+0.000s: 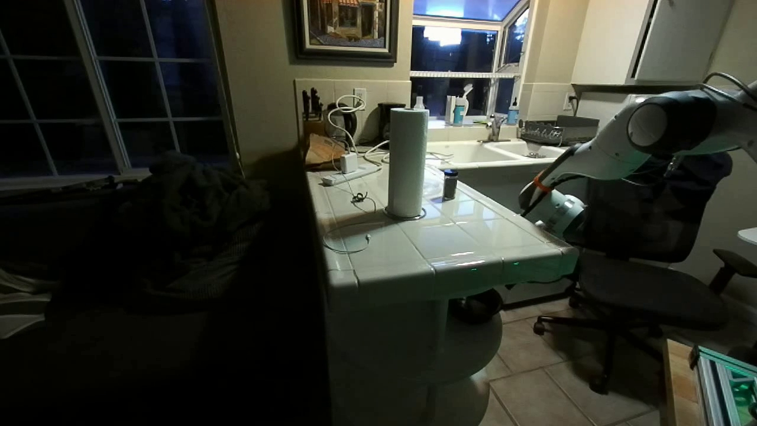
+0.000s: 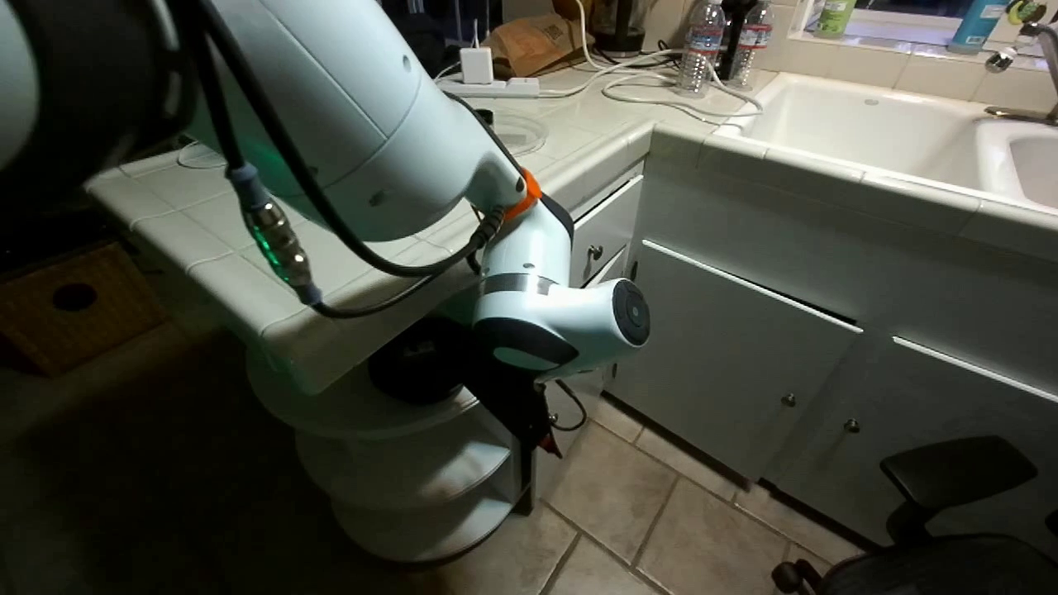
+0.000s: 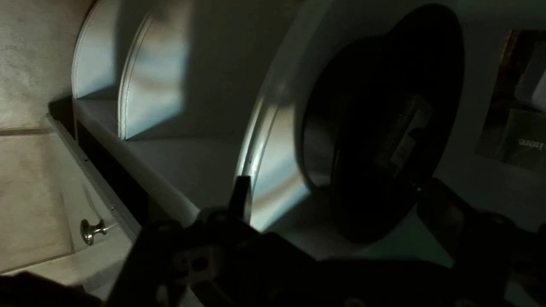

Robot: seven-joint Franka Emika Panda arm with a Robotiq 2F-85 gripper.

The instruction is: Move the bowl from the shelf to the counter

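The bowl (image 3: 381, 123) sits upright on the top shelf (image 2: 331, 405), below the rounded edge of the bench (image 1: 390, 254); in the wrist view, which lies on its side, a strip of shelf shows between the bowl's side and the curved rim; two lower shelves (image 2: 405, 467) sit beneath. In both exterior views the bench edge covers part of the bowl, so the headroom over it cannot be told; the arm (image 2: 372, 149) reaches down past that edge, near the drawer (image 2: 607, 219), to the shelf's open side. The jaws stand wide apart and have hold of nothing; one shows over the shelf rim, apart from the bowl; the other overlaps the bowl's rim, touching or not I cannot tell. On the bench, in an exterior view, open tiles run from the roll (image 1: 408, 165) to the near end; a jar (image 1: 449, 186) stands just beyond the roll, close to the edge on the arm's side; a cable (image 1: 349, 252) loops on the roll's other side; open floor (image 2: 620, 463) lies between the shelves and the chair (image 1: 644, 290), whose seat is lower than the bench.
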